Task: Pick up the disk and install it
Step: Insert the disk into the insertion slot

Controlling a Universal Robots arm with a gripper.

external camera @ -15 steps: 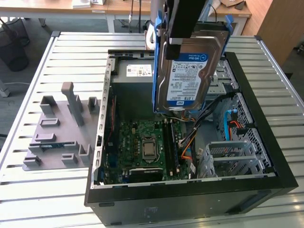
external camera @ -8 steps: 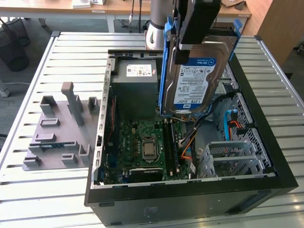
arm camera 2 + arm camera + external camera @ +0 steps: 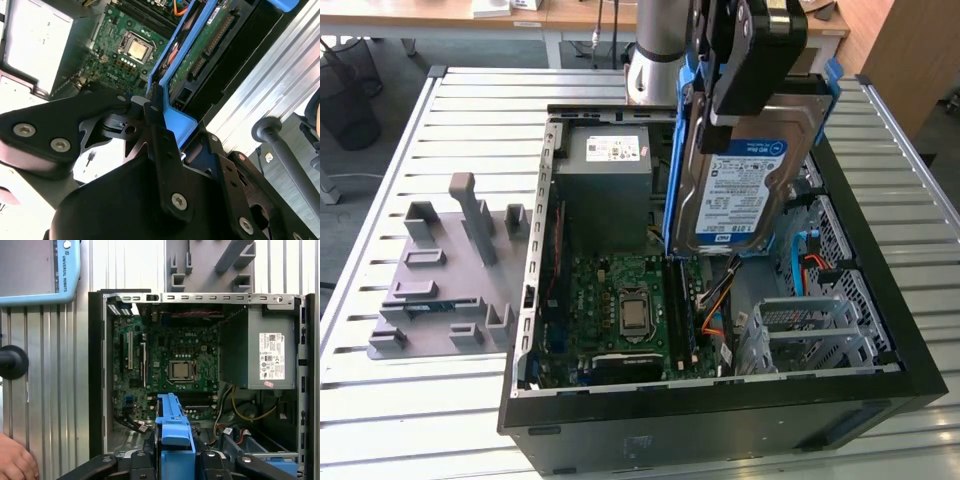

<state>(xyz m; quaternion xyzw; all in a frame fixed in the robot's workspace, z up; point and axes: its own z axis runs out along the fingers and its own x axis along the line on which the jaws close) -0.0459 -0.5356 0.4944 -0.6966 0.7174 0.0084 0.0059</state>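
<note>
The disk, a silver drive with a white-and-blue label in a blue carrier frame, hangs on edge above the open computer case, over its side at the exterior view's right. My gripper is shut on the disk's upper edge. The second wrist view shows the black fingers clamped on the blue frame, with the disk seen edge-on. In the first wrist view the blue frame edge stands out between the fingers, above the case's interior.
Inside the case lie the green motherboard, a grey metal box with a white sticker and a metal drive cage with orange cables. A grey fixture plate sits on the slatted table. A person's hand rests near the case.
</note>
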